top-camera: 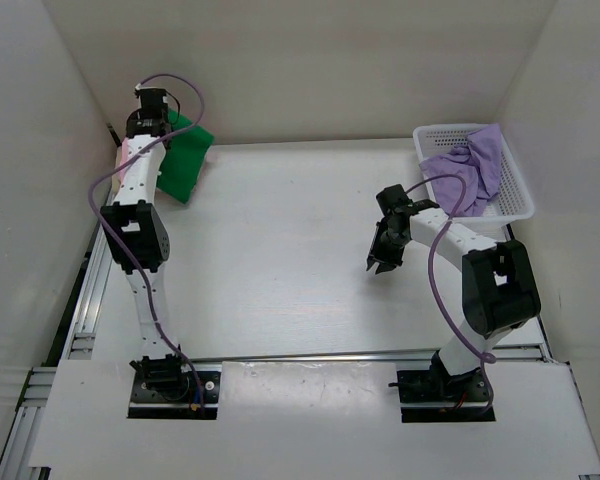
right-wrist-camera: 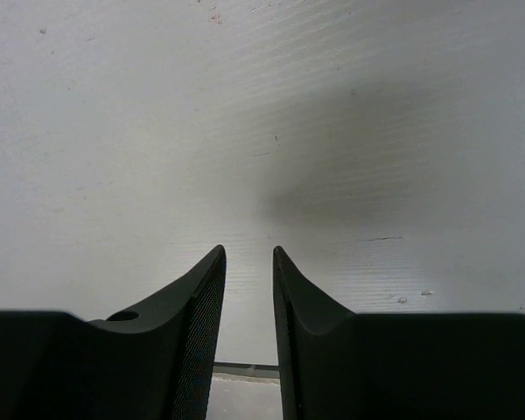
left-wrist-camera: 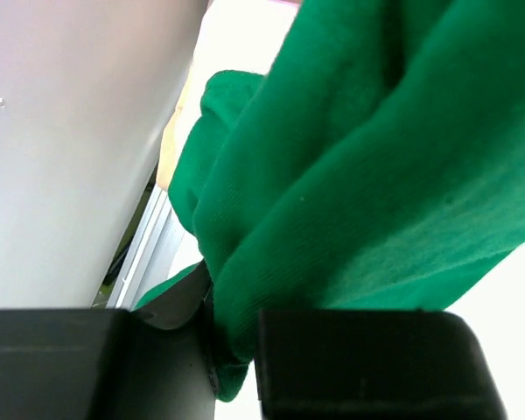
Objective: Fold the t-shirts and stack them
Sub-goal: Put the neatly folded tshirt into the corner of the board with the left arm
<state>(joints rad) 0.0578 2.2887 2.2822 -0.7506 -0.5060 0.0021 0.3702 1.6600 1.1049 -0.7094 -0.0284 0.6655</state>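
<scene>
Jaws of the left gripper [left-wrist-camera: 234,346] clamp the green t-shirt [left-wrist-camera: 359,175]; the right gripper [right-wrist-camera: 249,262] hangs narrowly parted, empty, above the table [right-wrist-camera: 157,131]

A plain bright green t-shirt [top-camera: 185,165] and a light purple t-shirt [top-camera: 470,165] are seen; basket [top-camera: 523,200] and counter [top-camera: 280,250] are just white.

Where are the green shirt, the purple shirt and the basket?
green shirt [top-camera: 187,160]: top view, middle of the cloth.
purple shirt [top-camera: 467,160]: top view, bunched middle.
basket [top-camera: 440,131]: top view, far rim.
</scene>
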